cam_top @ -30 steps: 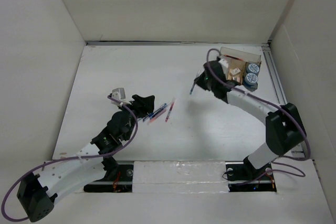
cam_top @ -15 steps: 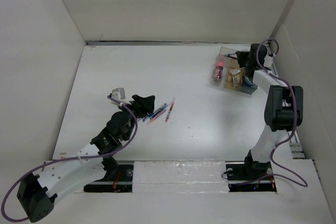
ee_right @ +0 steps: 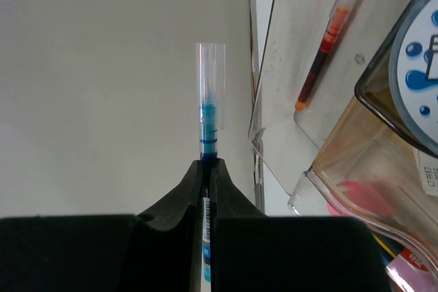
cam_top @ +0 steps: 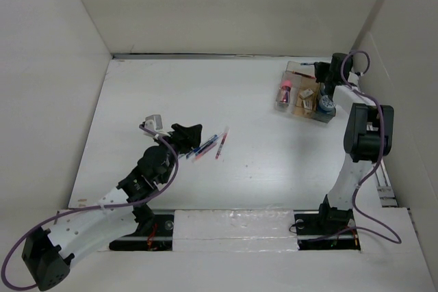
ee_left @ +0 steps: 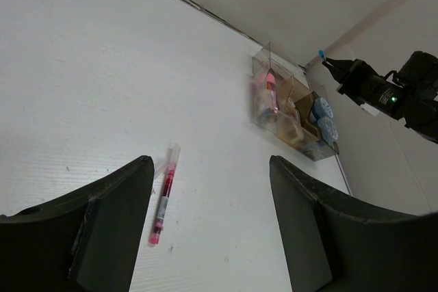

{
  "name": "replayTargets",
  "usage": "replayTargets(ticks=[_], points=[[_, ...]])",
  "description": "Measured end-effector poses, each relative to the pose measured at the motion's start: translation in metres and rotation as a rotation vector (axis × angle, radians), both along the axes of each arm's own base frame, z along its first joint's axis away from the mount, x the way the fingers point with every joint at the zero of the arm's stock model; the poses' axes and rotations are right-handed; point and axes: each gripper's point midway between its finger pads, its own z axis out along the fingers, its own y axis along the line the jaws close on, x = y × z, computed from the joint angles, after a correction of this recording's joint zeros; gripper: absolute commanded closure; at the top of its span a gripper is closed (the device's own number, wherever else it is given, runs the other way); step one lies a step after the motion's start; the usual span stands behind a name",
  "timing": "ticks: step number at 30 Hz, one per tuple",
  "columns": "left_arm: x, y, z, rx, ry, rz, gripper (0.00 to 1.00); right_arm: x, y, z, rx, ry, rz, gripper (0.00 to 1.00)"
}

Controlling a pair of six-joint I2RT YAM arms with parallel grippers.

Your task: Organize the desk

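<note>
The desk [cam_top: 171, 94] is a large white tabletop. My right gripper [cam_top: 320, 72] is shut on a blue pen with a clear cap [ee_right: 210, 121] and holds it over the back edge of a clear compartmented tray [cam_top: 304, 97] at the back right. In the right wrist view the gripper [ee_right: 209, 164] pinches the pen, which points past the tray wall [ee_right: 274, 66]. My left gripper [cam_top: 189, 132] is open and empty at mid left, next to loose pens [cam_top: 205, 146]. In the left wrist view my left gripper [ee_left: 209, 162] is open above a red pen [ee_left: 163, 200].
The tray holds a red pen [ee_right: 321, 52] in its back slot, a pink item [cam_top: 284, 90], small boxes and blue-capped items [cam_top: 327, 104]. Another red pen [cam_top: 221, 143] lies beside the loose pens. White wall panels close in the left, back and right.
My right arm has swung from the middle of the desk to the back right, carrying the blue pen to the tray's back edge. The left arm has not moved.
</note>
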Motion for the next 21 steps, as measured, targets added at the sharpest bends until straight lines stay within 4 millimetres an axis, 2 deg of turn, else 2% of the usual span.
replayTargets(ticks=[4,9,18,20,21], points=[[0.000,0.000,0.000,-0.001,-0.001,0.000,0.35,0.007,-0.006,-0.003,0.001,0.014,-0.017,0.96],[0.000,0.000,0.000,-0.001,-0.001,-0.002,0.35,0.008,-0.012,-0.017,0.001,0.054,-0.031,0.94],[0.000,0.000,0.000,-0.001,-0.001,-0.002,0.35,0.006,-0.015,-0.049,0.005,0.123,-0.046,0.79],[0.000,0.000,0.000,-0.001,-0.001,-0.001,0.35,0.005,-0.018,-0.052,0.005,0.132,-0.051,0.77],[0.000,0.000,0.000,-0.001,0.000,-0.001,0.35,0.005,-0.019,-0.052,0.004,0.132,-0.054,0.72]])
